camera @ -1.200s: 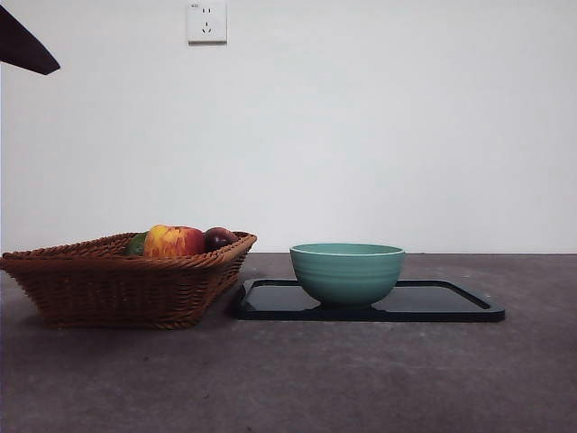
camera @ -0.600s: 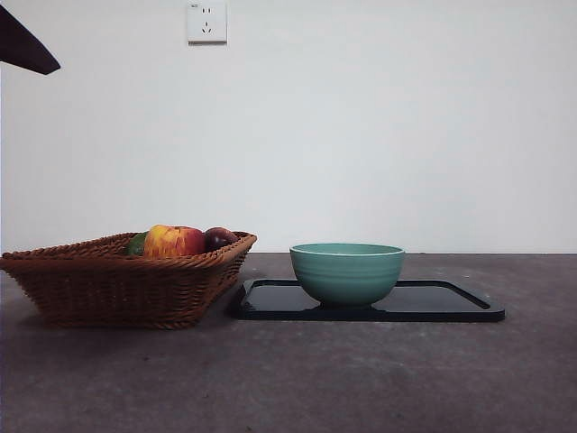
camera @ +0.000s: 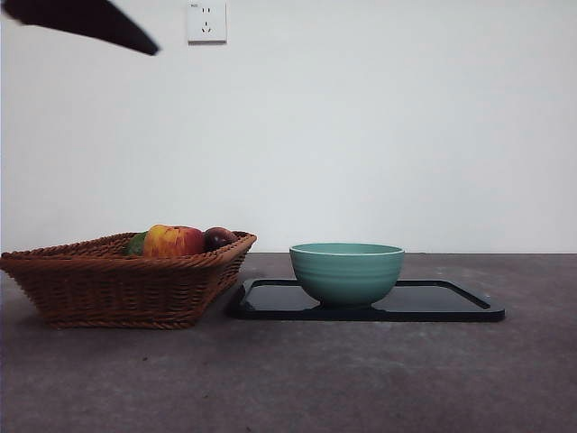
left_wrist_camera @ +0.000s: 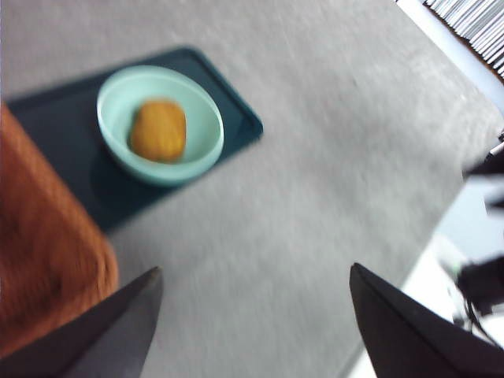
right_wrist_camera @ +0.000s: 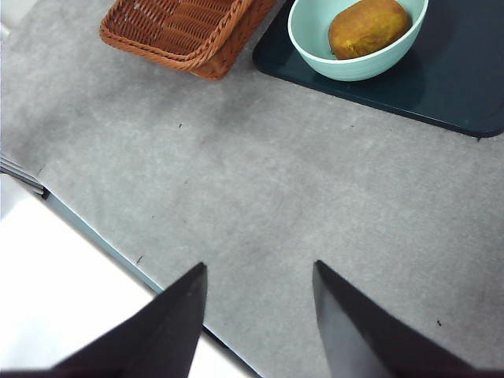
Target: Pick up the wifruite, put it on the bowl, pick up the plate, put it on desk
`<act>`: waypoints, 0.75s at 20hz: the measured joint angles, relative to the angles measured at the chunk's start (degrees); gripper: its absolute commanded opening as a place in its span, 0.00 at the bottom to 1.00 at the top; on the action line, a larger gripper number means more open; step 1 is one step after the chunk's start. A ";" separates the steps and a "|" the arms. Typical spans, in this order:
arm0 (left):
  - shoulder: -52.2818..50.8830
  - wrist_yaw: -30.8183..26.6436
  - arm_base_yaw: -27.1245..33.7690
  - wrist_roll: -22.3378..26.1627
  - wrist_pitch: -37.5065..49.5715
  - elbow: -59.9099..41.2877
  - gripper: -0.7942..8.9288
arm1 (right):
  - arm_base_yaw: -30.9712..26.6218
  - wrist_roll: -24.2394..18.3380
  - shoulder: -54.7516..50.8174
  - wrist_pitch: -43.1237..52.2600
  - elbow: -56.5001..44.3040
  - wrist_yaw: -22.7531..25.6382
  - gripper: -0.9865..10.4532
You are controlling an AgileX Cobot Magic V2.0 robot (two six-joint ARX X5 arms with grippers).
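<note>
Wifruite (right_wrist_camera: 368, 27) in teal bowl (camera: 347, 272) on dark plate (camera: 442, 305), right of wicker basket (camera: 117, 280); left gripper (left_wrist_camera: 252, 323) and right gripper (right_wrist_camera: 256, 315) both spread, empty, aloft (likely risk: tilted plate lift slides bowl onto desk (camera: 297, 379)).

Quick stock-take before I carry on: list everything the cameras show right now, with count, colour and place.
wifruite: one, orange-brown, lying inside the bowl.
bowl: one, teal-green, standing on the tray.
tray: one, dark, flat on the desk beside the basket.
basket: one, brown wicker, on the desk.
apple: one, red-yellow, in the basket.
purple fruit: one, dark, in the basket beside the apple.
green item: one, mostly hidden behind the apple.
desk: one, dark grey.
wall socket: one, white, on the wall.
left gripper: fingers open, empty, above the desk.
right gripper: fingers open, empty, above the desk.
</note>
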 measured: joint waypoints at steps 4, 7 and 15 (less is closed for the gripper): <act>14.69 -1.40 0.00 2.80 0.44 13.53 0.47 | 0.00 0.00 0.00 0.02 0.00 0.00 0.27; 25.64 -1.42 -0.13 4.09 0.66 23.43 0.47 | 0.00 0.00 0.00 0.02 0.00 0.00 0.27; 47.19 -6.67 -2.82 7.87 0.74 38.38 0.47 | 0.00 0.00 0.00 0.02 0.00 0.02 0.27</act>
